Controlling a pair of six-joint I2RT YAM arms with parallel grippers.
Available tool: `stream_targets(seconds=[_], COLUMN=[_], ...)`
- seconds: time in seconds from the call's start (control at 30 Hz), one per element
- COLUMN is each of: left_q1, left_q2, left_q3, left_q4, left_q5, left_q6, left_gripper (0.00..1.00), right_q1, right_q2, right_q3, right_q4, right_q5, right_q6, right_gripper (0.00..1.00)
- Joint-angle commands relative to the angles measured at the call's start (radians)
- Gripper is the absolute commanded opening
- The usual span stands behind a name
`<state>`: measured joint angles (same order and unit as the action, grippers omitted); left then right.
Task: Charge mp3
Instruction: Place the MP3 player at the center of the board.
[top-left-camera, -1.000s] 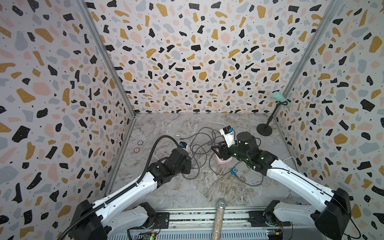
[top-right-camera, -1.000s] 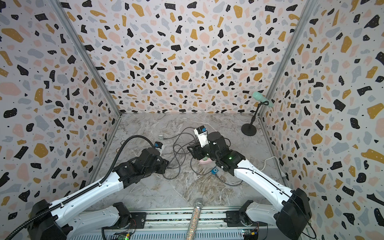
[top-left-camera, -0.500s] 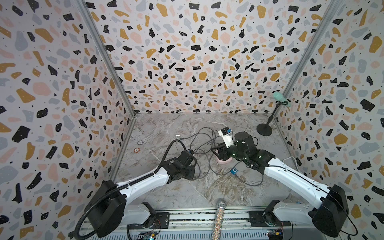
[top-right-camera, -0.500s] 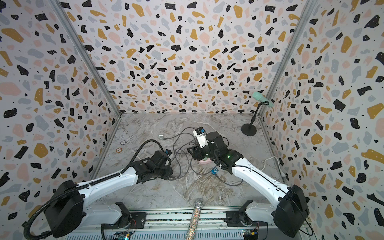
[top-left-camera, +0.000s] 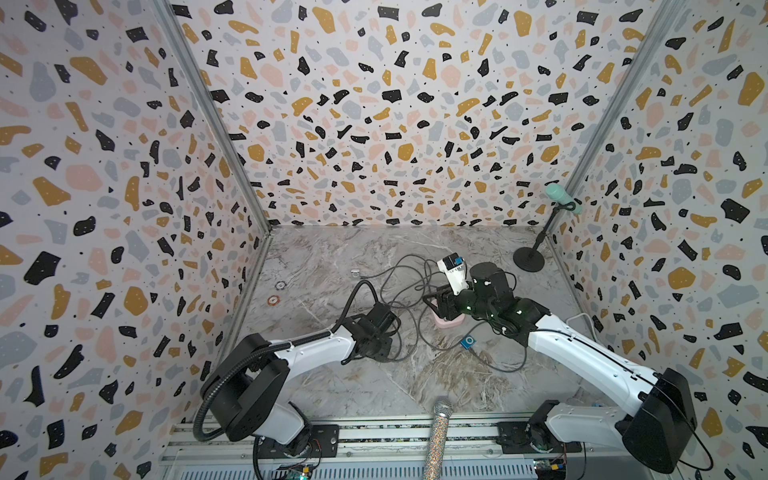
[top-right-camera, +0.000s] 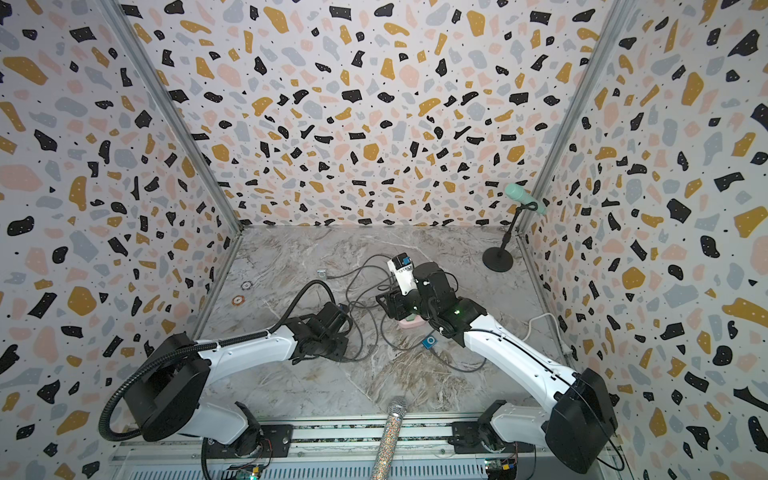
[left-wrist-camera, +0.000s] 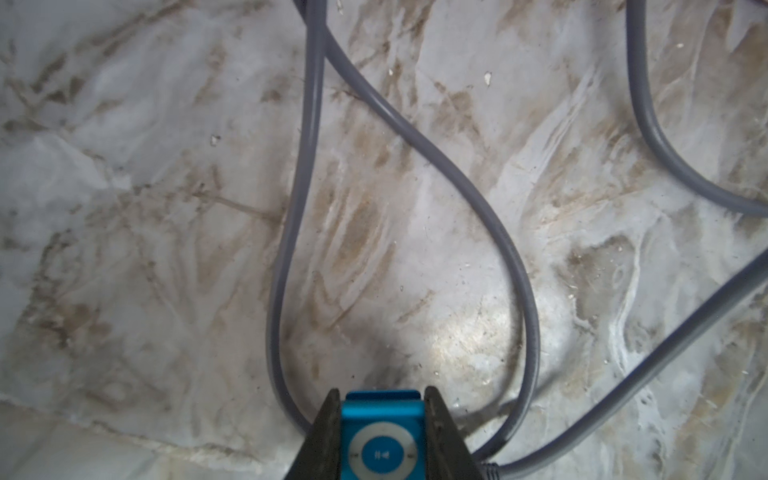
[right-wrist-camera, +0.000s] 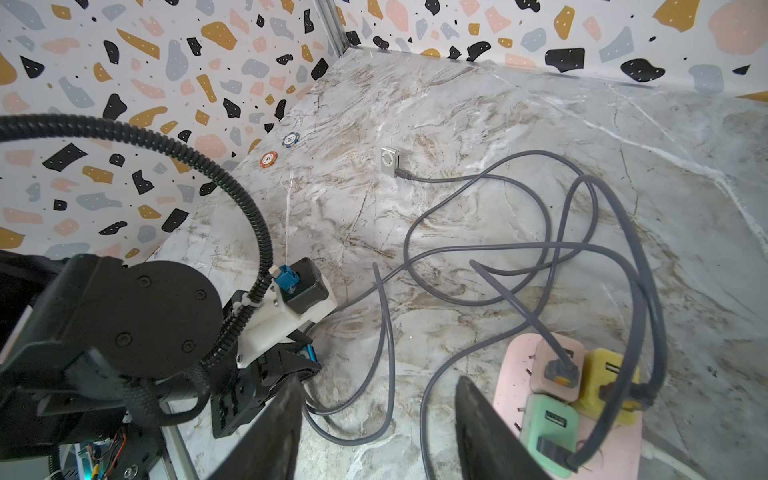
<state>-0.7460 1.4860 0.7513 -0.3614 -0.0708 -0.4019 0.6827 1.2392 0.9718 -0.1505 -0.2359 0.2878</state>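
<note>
**While the left end effector (left-wrist-camera: 382, 392) clamps a blue mp3 player (left-wrist-camera: 382, 440), the right end effector (right-wrist-camera: 378, 380) hangs open**

Where your left wrist camera looks down, you see the blue mp3 player pinched between two dark fingers (left-wrist-camera: 326, 436), one against each side. Its round control wheel faces the lens. It sits low over the marbled bench (left-wrist-camera: 145, 208), above a loop of grey cable (left-wrist-camera: 286, 249). Whether a plug is in the player you cannot tell. In both top views your left arm reaches to the middle of the bench, into the tangle of cables.

Your right end effector has its jaws spread wide with nothing gripped between them. It hovers just beside the pink power strip (right-wrist-camera: 513, 382). The strip carries a beige charger (right-wrist-camera: 557, 353), a yellow charger (right-wrist-camera: 602, 365) and a green charger (right-wrist-camera: 548, 419), each with a cable in it.

You have two more players lying flat on the bench. A second blue player (top-left-camera: 468, 342) rests near the strip, on its front side, with a cable leading from it. A silver player (right-wrist-camera: 390, 160) lies farther back with a cable plugged in. It is near an orange chip (right-wrist-camera: 268, 158) and a blue chip (right-wrist-camera: 291, 140) by the left wall.
</note>
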Motion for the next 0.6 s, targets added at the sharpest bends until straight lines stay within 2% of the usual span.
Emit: stream_targets(seconds=[0.0,0.27,0.4,0.57], left_q1=[0.005,0.024,0.085,0.15], left_q2=[0.023,0.068,0.047,0.011], left_q3=[0.031,0.008,-0.052,-0.108], left_q4=[0.031,0.021,0.05,0.024], left_q5=[-0.021,-0.102,-0.058,-0.086], left_q6=[0.018,-0.036,-0.083,-0.113], left_gripper=[0.16,0.16,0.17,0.19], right_q1=[-0.004,-0.004,-0.004,-0.004], right_q2=[-0.001,0.0,0.0,0.0], right_q3=[0.012,0.007,0.008,0.011], right_q4=[-0.008,-0.006,-0.009,-0.008], right_q5=[-0.014,-0.022,-0.023,-0.023], right_q6=[-0.007,0.005,0.006,0.007], right_gripper=[0.59,0.59,0.59,0.59])
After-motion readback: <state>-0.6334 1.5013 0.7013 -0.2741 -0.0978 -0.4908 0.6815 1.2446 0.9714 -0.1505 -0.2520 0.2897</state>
